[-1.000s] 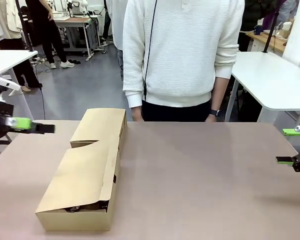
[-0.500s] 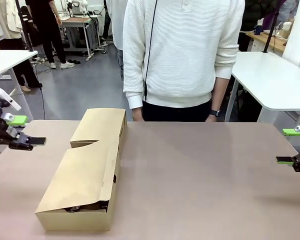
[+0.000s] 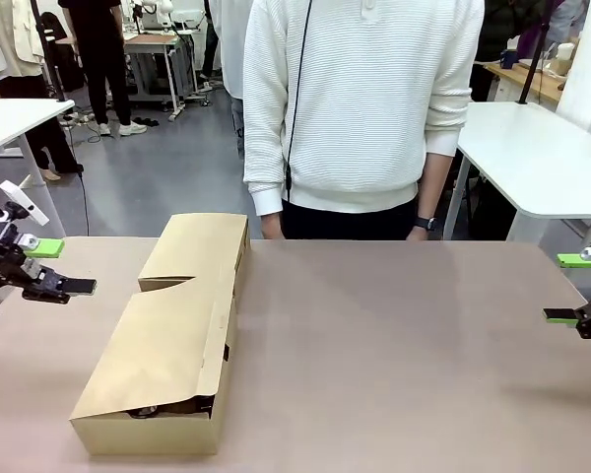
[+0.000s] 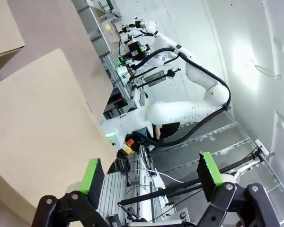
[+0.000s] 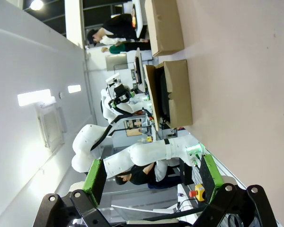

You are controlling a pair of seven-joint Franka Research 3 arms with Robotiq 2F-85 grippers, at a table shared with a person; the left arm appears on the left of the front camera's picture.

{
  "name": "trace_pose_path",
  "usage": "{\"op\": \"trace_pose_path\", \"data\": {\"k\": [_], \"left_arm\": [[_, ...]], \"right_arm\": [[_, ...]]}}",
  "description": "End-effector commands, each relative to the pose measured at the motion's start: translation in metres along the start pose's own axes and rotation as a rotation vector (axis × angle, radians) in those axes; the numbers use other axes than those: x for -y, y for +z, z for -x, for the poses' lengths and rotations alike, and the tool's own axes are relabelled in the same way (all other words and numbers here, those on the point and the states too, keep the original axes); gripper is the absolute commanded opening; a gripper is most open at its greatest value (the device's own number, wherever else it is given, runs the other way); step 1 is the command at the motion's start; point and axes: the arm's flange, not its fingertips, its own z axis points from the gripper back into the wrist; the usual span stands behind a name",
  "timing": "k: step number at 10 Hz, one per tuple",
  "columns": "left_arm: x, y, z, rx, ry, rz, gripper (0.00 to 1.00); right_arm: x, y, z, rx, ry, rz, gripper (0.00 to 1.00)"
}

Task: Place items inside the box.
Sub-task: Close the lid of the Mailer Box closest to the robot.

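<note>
Lower left of frame: box [image 3: 167, 340] on counter [image 3: 394, 345], flap mostly down, dark items [image 3: 167, 406] glimpsed inside. Left hand [image 3: 49, 268] and right hand [image 3: 575, 289] both spread apart, empty. Probably best to press flap flat, gently.

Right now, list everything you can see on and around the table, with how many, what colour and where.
Boxes: two, brown cardboard, left part of the table, the near one's flap folded down over most of the top, the far one closed behind it.
Dark things inside the near box: number unclear, black, showing through the gap at the near end.
Table: one, beige-brown top.
Person: one, white knit sweater, standing at the far side, wristwatch on one wrist.
White tables: two, off to the far left and far right.
Left gripper: black with green pads, open, at the left edge.
Right gripper: black with green pads, open, at the right edge.
</note>
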Motion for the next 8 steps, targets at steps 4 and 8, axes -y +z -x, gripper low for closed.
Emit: {"op": "trace_pose_path", "data": {"k": [4,8], "left_arm": [[0.0061,0.0005,-0.0008,0.016,0.002,0.018,1.00],[0.0061,0.0005,-0.0008,0.016,0.002,0.018,1.00]], "right_arm": [[-0.0036,-0.0001,0.0000,0.004,-0.018,0.006,1.00],[-0.0036,-0.0001,0.0000,0.004,-0.018,0.006,1.00]]}}
